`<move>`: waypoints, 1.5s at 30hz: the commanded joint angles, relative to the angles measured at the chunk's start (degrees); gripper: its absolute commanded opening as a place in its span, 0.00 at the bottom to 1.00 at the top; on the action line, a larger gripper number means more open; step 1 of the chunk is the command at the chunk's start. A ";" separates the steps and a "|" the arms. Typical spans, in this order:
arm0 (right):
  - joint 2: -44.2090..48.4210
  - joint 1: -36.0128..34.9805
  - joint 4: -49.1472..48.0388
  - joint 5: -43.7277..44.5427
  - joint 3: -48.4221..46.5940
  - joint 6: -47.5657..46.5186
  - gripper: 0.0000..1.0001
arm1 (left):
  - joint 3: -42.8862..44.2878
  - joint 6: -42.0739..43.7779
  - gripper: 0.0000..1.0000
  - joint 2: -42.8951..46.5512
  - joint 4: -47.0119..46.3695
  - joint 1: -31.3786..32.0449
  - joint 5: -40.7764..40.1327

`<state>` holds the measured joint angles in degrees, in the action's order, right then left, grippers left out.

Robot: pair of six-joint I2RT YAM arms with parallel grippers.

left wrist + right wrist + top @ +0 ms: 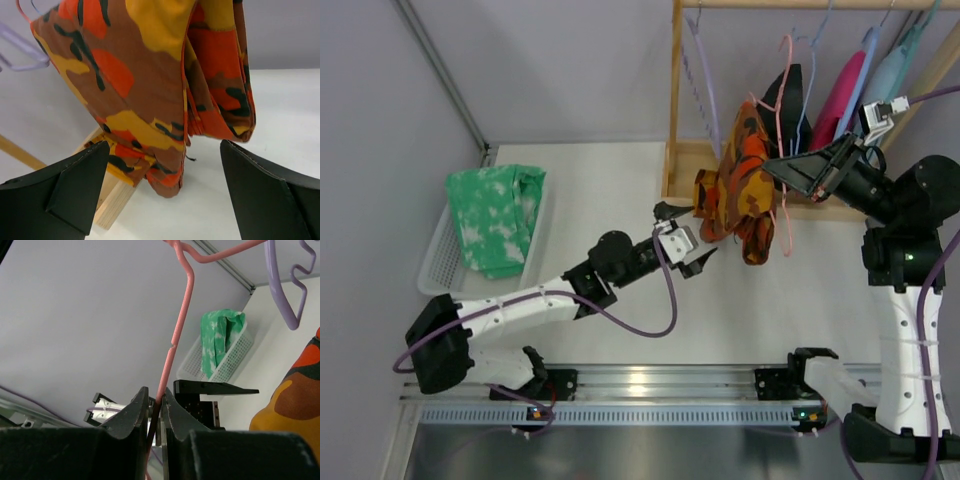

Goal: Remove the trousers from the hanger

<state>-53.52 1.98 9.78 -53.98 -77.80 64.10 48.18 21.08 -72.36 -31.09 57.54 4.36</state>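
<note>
Step in hand is the grab: L gripper point(688, 237), jaws wide apart, is lined up on the low end of the camo trousers point(738, 180), which hang off the pink hanger point(176, 335) by the wooden rack point(676, 100) near the table's far-right corner. R gripper point(156, 399) is clamped on the hanger wire. Next, prob.: L goes fwd til cloth sits btwn its fingers, pinches, then pulls toward the near edge while R holds firm.

Matt cloth trousers point(150, 100), seemingly plastic-coated hanger point(174, 337)
</note>
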 commanded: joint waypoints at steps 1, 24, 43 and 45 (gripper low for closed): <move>2.63 -0.48 -3.28 2.65 -5.96 -7.14 0.00 | 6.03 -0.07 0.99 -4.18 -11.44 2.93 -7.79; 2.98 -0.40 2.88 6.25 -9.56 -8.11 0.00 | 19.41 -6.23 0.98 -17.56 -13.38 6.62 -9.98; 2.28 -0.40 0.68 4.58 -9.65 -6.44 0.00 | 18.70 -4.39 0.98 -17.90 -10.74 7.50 -15.34; 2.10 -0.40 0.59 4.41 -9.74 -6.35 0.00 | 19.49 -4.03 0.99 -18.78 -11.10 6.98 -15.87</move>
<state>-52.69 1.98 23.55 -49.17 -83.37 59.44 64.36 15.66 -90.17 -39.09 64.86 -9.89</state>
